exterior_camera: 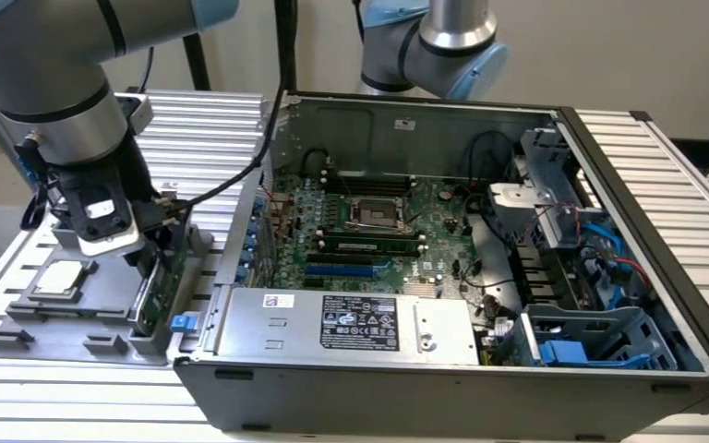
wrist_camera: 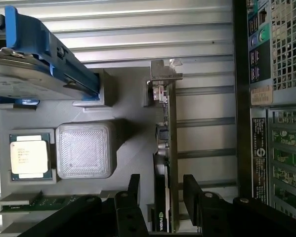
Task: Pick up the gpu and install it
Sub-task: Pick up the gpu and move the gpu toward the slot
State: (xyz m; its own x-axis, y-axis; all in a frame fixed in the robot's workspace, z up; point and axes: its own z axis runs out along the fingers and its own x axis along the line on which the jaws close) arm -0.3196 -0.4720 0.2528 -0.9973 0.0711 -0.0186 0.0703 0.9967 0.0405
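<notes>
the gripper [wrist_camera: 162,183] stands part open, fingers [wrist_camera: 134,190] either side of the upright gpu [wrist_camera: 169,129], not clamping it.
</notes>
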